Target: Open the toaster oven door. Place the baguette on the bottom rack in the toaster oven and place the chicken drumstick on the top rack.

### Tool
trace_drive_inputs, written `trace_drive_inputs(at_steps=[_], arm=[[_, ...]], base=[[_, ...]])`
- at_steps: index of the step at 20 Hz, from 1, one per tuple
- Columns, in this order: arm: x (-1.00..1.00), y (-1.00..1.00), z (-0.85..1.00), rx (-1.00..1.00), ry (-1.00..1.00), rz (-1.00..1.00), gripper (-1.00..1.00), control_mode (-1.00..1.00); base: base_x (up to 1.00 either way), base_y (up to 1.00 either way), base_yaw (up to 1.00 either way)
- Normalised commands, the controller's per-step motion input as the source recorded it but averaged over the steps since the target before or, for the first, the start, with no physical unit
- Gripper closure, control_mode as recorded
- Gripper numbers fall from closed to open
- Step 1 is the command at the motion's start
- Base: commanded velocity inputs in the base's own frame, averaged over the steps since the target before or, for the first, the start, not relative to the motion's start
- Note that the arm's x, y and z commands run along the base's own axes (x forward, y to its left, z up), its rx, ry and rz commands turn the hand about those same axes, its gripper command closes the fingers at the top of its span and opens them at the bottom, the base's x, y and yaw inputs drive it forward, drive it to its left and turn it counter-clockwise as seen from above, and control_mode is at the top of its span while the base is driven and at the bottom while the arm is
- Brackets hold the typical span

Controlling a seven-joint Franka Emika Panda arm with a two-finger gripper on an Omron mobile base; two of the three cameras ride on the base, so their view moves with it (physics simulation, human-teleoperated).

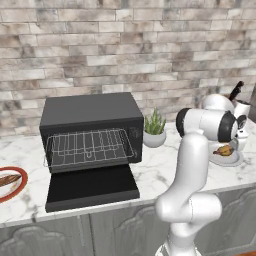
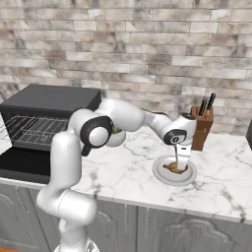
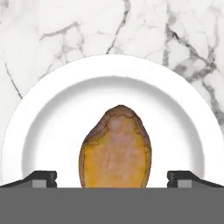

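The matte black toaster oven (image 1: 90,111) stands on the counter with its door (image 1: 92,187) folded down flat. Silver wire racks (image 1: 90,145) show inside; the two grids overlap and I cannot tell top from bottom. At the far left, the baguette (image 1: 7,180) lies on a red-rimmed plate (image 1: 15,192). The chicken drumstick (image 3: 116,148) lies on a white plate (image 3: 48,109) at the right. My gripper (image 2: 181,160) hangs open just above the drumstick (image 2: 176,168). Its fingertips (image 3: 41,178) stand wide on either side, apart from the meat.
A small potted plant (image 1: 155,130) stands just right of the oven. A wooden knife block (image 2: 203,125) stands close behind the white plate (image 2: 160,176). The brick wall runs along the back, and the counter's front edge (image 2: 147,205) is near the plate.
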Motion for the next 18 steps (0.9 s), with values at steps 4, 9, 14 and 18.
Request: trace_drive_inputs(at_steps=[4,9,14,18], arm=[[0.29,-0.12,-0.19,0.00,0.00,-0.08,-1.00,-1.00],[0.06,-0.03,-0.16,0.00,0.00,-0.08,-1.00,-1.00],[-0.06,0.00,-0.02,0.00,-0.02,-0.07,-1.00,-1.00],[-0.15,0.10,0.00,0.00,-0.07,-0.05,-1.00,-1.00]], base=[[0.00,0.00,0.00],[0.00,0.00,0.00],[0.00,0.00,0.00],[0.00,0.00,0.00]])
